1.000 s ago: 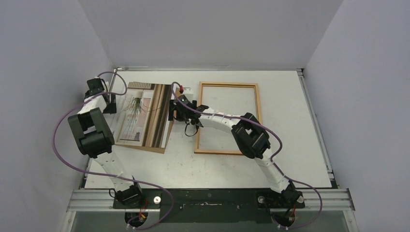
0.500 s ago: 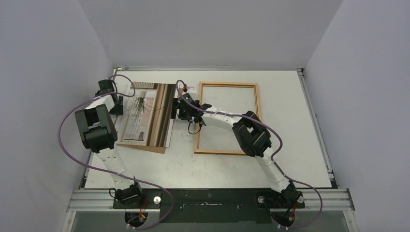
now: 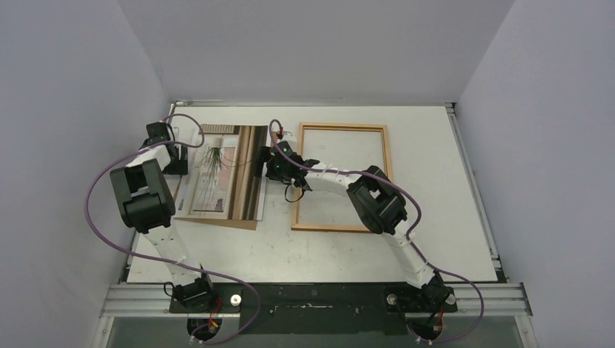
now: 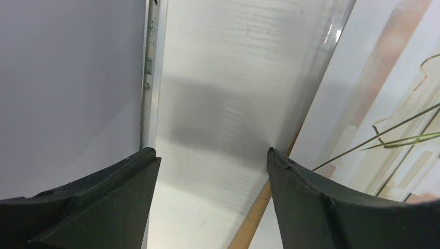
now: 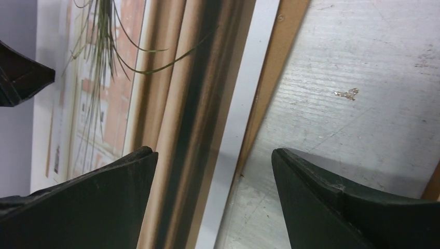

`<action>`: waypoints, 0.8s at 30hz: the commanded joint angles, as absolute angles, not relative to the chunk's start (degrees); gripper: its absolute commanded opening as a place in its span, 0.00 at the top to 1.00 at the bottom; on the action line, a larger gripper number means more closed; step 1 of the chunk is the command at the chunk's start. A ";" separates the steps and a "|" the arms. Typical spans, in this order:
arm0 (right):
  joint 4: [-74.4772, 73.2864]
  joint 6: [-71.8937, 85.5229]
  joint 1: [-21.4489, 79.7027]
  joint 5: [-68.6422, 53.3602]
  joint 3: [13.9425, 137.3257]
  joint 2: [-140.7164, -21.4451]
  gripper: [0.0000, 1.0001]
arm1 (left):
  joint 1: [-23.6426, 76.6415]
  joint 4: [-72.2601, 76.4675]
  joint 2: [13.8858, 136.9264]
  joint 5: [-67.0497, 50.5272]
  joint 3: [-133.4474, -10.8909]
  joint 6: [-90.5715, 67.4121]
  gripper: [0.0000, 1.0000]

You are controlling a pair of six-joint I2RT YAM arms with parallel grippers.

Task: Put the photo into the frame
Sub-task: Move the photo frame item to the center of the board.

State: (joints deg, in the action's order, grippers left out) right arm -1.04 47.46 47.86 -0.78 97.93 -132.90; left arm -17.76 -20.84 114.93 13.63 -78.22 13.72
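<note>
Two pairs of fingers stand wide and hold nothing: my left fingers (image 4: 88,207) at the side of the photo (image 3: 225,174) away from the frame (image 3: 341,126), my right fingers (image 5: 78,207) over the side nearest to it. The photo lies picture-up on the brown backing sheet (image 5: 267,88), just left of the frame and apart from it. Its long axis runs parallel to the frame's long rails, and the plant hangs from the far end toward my bases. I judge the step is to grip both long edges. I should pinch only the paper, not the sheet under it, lift both sides together so nothing bends, and keep the long axis parallel while I carry it across the tabletop (image 3: 326,254).
</note>
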 commanded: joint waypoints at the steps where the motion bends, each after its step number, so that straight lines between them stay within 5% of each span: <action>1: 1.16 51.79 47.72 -5.95 94.85 -132.90 0.16 | -17.50 -26.28 113.65 8.73 -74.97 12.81 0.25; 24: 4.09 57.10 49.09 -10.21 89.54 -122.58 0.18 | -17.49 -24.71 112.95 8.42 -71.76 12.88 0.26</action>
